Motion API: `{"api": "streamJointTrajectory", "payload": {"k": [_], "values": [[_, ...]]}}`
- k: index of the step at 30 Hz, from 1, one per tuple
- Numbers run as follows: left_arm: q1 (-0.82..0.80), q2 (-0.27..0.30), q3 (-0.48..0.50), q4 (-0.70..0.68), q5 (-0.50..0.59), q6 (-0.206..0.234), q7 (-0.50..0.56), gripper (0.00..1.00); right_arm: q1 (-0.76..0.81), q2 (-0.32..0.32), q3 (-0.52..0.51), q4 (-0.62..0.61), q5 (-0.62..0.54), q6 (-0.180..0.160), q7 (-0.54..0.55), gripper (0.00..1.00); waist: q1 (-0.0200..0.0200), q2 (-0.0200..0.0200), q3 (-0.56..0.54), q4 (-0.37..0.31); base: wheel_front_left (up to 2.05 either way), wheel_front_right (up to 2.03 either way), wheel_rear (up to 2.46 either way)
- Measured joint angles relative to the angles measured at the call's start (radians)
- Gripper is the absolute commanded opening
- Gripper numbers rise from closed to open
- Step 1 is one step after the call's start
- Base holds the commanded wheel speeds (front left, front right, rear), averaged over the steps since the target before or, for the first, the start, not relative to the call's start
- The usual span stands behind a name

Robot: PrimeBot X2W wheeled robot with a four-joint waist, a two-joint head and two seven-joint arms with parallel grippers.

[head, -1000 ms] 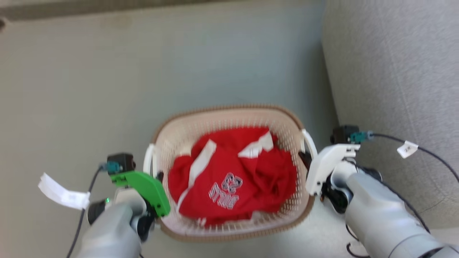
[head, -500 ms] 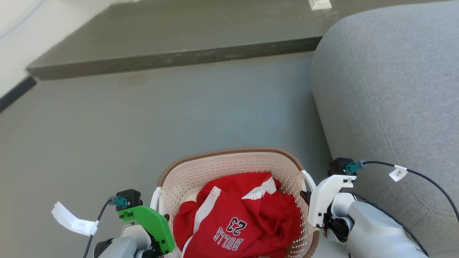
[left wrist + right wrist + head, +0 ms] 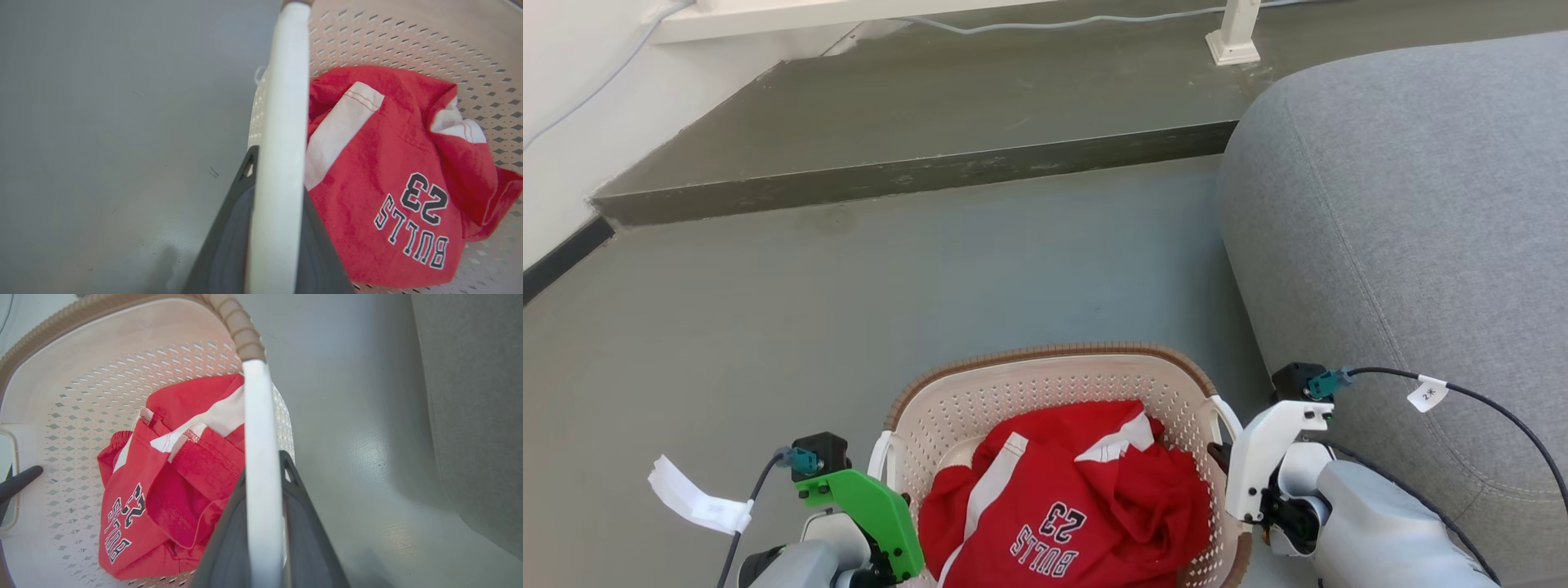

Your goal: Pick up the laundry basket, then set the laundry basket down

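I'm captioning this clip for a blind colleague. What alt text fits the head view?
A cream basket holding a red jersey shows low in the frame, with the left gripper and right gripper at its white side handles. Grey floor stretches ahead to a dark step; a grey sofa stands at the right.

Hidden or cropped — entries
Laundry basket [image 3: 1045, 363]: near rim cut off by the head view's lower edge. Left gripper [image 3: 278, 163], right gripper [image 3: 263, 465]: fingertips mostly behind white handles [image 3: 282, 102] — grip apparently closed.
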Motion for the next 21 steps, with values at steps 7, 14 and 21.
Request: {"api": "streamJointTrajectory", "payload": {"k": [7,14,21], "values": [[0.000,0.001,-0.022,-0.005,-0.014,0.012,0.003,0.00,0.000,-0.003,0.007,0.002,0.013,0.000,0.009,0.00,0.0000,0.0000,-0.007,-0.003,0.00,0.00,0.00],[0.000,0.002,-0.033,-0.007,-0.016,0.020,0.002,0.00,0.000,-0.003,0.014,0.003,0.017,0.000,0.009,0.00,0.0000,0.0000,-0.009,-0.007,0.00,0.00,0.00],[0.000,0.003,-0.053,-0.009,-0.026,0.025,-0.001,0.00,0.000,-0.004,0.021,0.005,0.026,0.000,0.009,0.00,0.0000,0.0000,-0.010,-0.011,0.00,0.00,0.00]]}}
